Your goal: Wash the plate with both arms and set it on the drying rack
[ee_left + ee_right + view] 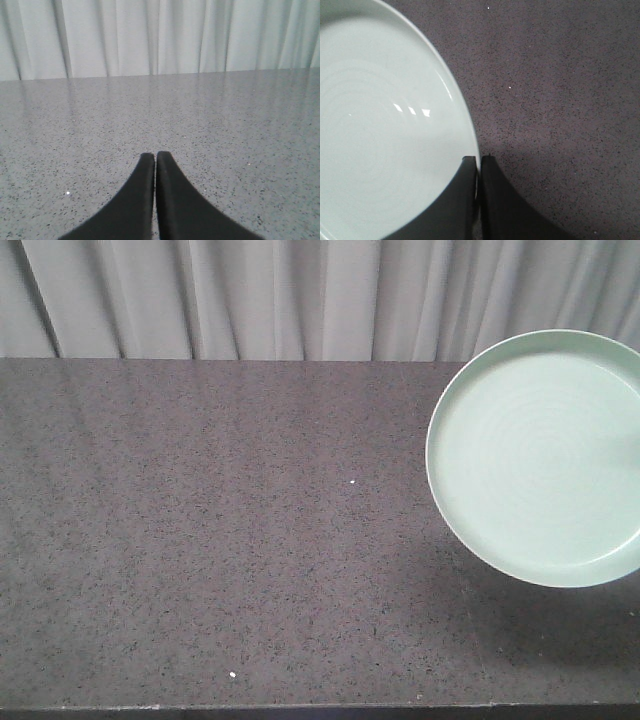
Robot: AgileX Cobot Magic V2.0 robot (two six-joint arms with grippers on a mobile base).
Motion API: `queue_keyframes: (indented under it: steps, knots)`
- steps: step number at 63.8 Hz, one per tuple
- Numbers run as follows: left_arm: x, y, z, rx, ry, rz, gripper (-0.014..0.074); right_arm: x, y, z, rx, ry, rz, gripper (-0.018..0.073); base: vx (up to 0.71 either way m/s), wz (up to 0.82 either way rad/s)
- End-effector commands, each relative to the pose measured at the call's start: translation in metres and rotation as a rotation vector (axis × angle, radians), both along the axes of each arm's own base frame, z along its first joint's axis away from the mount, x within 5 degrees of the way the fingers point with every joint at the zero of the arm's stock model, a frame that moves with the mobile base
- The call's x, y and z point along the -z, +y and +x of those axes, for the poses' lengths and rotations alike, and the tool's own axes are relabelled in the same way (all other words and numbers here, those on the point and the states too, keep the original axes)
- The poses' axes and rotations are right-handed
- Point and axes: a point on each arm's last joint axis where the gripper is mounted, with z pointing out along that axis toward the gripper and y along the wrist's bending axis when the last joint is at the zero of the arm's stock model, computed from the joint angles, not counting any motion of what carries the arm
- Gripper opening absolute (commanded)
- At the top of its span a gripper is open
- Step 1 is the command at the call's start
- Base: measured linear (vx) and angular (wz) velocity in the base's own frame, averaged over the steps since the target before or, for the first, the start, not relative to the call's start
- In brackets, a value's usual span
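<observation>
one plate, pinched at its rim by one of two grippers

there is a single pale mint-green plate [540,455], at the right edge of the front view and partly cut off by it. it seems lifted off the one dark speckled counter [200,540], throwing a shadow [560,630] below it. the right gripper [478,160] has its two black fingers [455,200] clamped on the plate's rim, one on the face side and one outside. the left gripper [155,155] is empty over bare counter, its two fingers [130,200] pressed together. two white specks [353,482] lie on the counter. one pale pleated curtain [300,300] hangs behind.
</observation>
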Motion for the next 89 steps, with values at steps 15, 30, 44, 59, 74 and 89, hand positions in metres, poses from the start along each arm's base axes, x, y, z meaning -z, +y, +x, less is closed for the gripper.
queue_keyframes:
  steps: [15, 30, 44, 59, 74, 89]
  knots:
    - [0.0008, -0.0005, -0.0002, 0.005, -0.058, -0.015, -0.0006, -0.013, 0.0003, -0.0011, 0.017, -0.073, 0.012, -0.0004, -0.01, 0.04]
    - [0.0008, -0.0005, -0.0002, 0.005, -0.058, -0.015, -0.0006, -0.013, 0.0003, -0.0011, 0.017, -0.073, 0.012, -0.0004, -0.05, 0.18]
    - [0.0008, -0.0005, -0.0002, 0.005, -0.058, -0.015, -0.0006, -0.013, 0.0003, -0.0011, 0.017, -0.073, 0.012, -0.0004, -0.07, 0.27]
    - [0.0008, -0.0005, -0.0002, 0.005, -0.058, -0.015, -0.0006, -0.013, 0.0003, -0.0011, 0.017, -0.073, 0.012, -0.0004, -0.07, 0.37]
    - [0.0008, -0.0005, -0.0002, 0.005, -0.058, -0.015, -0.0006, -0.013, 0.0003, -0.0011, 0.017, -0.073, 0.012, -0.0004, -0.1, 0.5]
    - [0.0008, -0.0005, -0.0002, 0.005, -0.058, -0.015, -0.0006, -0.013, 0.0003, -0.0011, 0.017, -0.073, 0.012, -0.0004, -0.12, 0.53]
